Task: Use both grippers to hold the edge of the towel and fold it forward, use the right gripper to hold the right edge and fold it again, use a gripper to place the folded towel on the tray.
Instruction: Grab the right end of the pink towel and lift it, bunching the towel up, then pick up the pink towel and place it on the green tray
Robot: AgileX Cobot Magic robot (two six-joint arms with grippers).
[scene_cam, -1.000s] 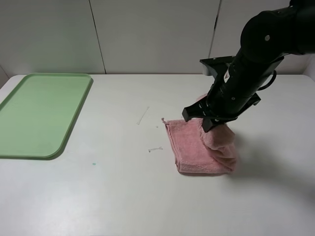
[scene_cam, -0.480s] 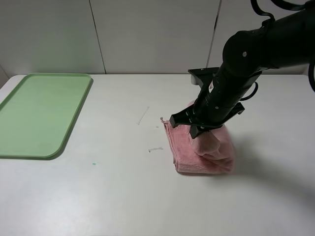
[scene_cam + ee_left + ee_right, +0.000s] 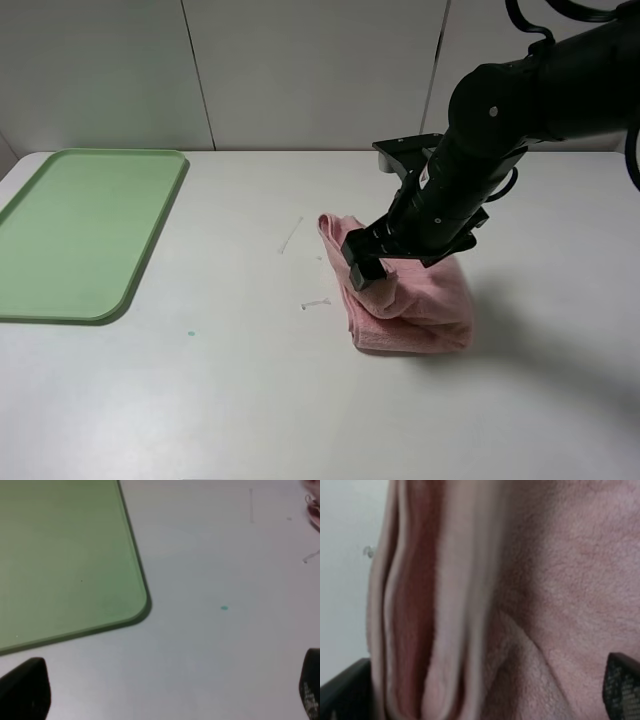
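My right gripper (image 3: 372, 268) sits spread open over the towel (image 3: 430, 305) (soft, light, floppy). I'd pinch all layers at its folded edge.

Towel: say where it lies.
High view: the towel lies folded on the table right of centre, under the right gripper, far from the tray.

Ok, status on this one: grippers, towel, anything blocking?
Left gripper open, near tray corner. Right gripper open, low over towel. Towel folded, on table, not yet on tray. Nothing seen between them.
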